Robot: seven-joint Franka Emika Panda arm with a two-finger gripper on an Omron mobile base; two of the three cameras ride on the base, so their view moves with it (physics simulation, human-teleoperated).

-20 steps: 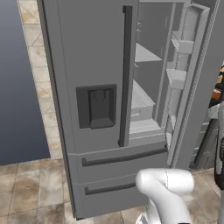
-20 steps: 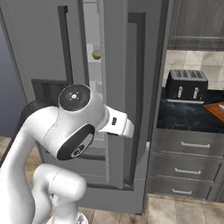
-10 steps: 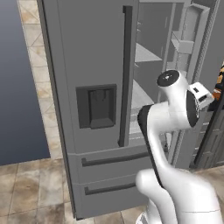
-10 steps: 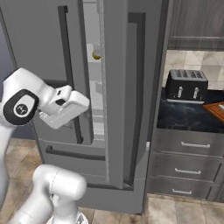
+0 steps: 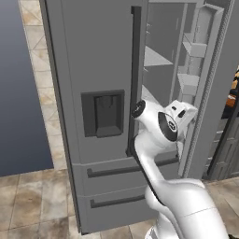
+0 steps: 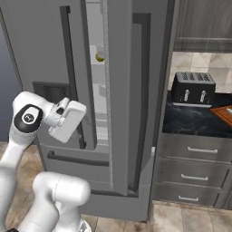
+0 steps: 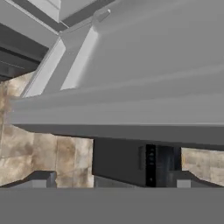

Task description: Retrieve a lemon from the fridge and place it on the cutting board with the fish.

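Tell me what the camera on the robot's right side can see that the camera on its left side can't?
The right base view has the yellow lemon sitting on a shelf inside the fridge, a black toaster on the dark counter, the corner of a reddish cutting board, and grey drawers under the counter. The left base view has a big blue-grey wall and the shelves on the inside of the open door. Both have the grey fridge, its dark dispenser panel, the long dark handles, and the white robot arm.
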